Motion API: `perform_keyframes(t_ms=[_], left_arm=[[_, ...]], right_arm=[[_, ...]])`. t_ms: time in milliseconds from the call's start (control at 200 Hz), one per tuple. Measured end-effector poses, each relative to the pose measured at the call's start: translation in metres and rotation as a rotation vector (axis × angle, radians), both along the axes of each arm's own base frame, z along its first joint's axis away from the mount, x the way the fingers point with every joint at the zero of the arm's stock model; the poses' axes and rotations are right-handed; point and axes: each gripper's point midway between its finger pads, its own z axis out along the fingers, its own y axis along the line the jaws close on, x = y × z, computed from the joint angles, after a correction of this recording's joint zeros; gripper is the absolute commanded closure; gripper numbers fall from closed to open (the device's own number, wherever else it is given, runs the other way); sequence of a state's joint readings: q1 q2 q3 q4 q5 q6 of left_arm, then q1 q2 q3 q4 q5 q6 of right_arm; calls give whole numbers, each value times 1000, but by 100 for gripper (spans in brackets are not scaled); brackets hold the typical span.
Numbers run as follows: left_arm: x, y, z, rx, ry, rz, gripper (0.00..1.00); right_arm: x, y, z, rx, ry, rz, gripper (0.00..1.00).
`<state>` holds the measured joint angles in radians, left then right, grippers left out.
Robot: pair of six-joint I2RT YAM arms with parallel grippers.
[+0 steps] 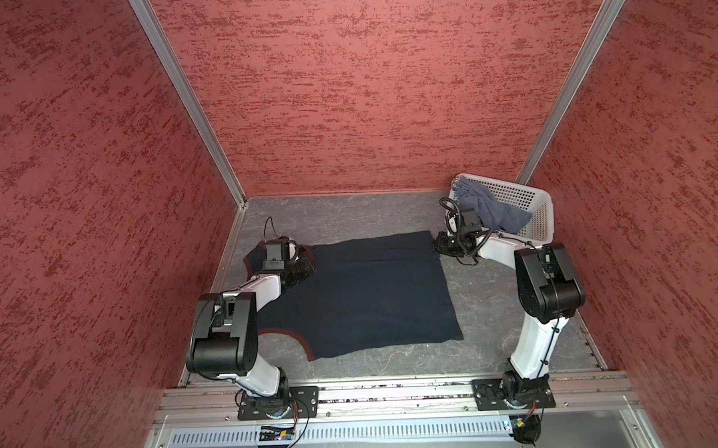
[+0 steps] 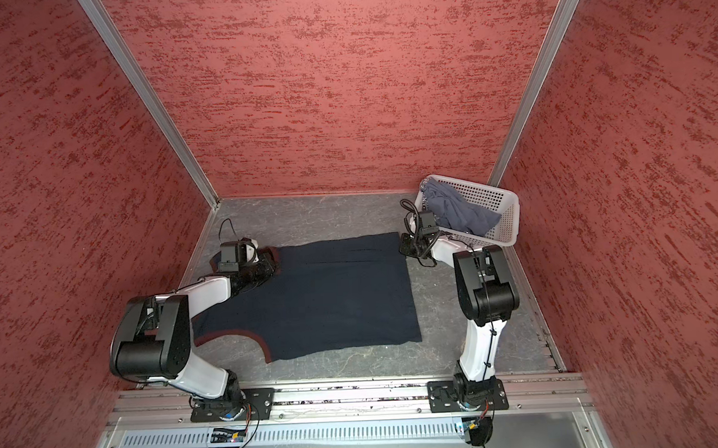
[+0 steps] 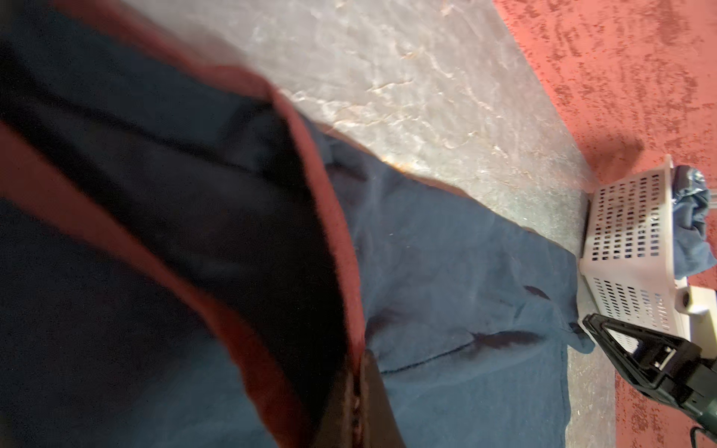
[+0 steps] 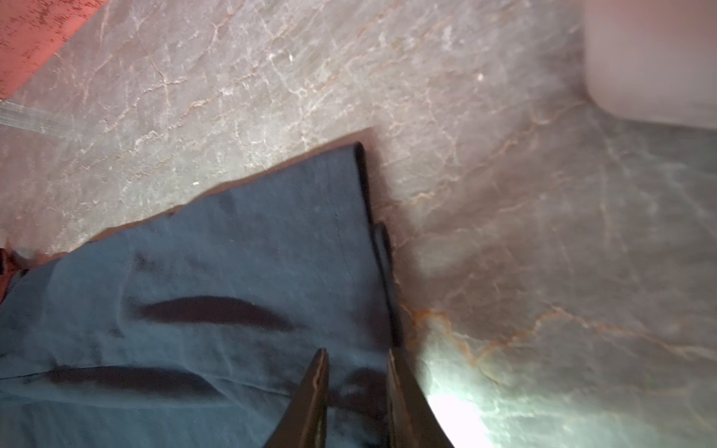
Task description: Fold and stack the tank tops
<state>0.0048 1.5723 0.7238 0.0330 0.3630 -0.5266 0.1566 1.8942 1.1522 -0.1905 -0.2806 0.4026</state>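
The navy top [image 1: 372,291] lay spread flat on the counter [image 1: 502,310], left jaws clamped on its trimmed shoulder and right jaws slightly parted at the far hem corner, grip unclear, seemingly to square it for folding, while the grey top [image 1: 490,211] sat bunched in the basket [image 1: 536,221].

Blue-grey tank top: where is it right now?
In both top views the blue-grey tank top lies bunched in the white basket at the table's far right corner, just behind the right gripper.
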Motion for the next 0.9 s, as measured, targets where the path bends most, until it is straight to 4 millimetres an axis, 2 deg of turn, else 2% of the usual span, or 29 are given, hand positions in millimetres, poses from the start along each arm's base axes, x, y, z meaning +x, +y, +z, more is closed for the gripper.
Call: perform_keyframes(t_ms=[225, 556, 811, 902], left_arm=[[0, 3, -1, -5, -3, 7, 97], [0, 2, 0, -11, -7, 2, 97], [-2, 6, 2, -16, -15, 8, 97], [-3, 10, 6, -19, -25, 18, 97]], right_arm=[[-5, 5, -3, -14, 9, 9, 73], [-12, 16, -6, -6, 27, 34, 85], [-12, 6, -7, -51, 15, 3, 100], [-16, 1, -6, -62, 1, -13, 100]])
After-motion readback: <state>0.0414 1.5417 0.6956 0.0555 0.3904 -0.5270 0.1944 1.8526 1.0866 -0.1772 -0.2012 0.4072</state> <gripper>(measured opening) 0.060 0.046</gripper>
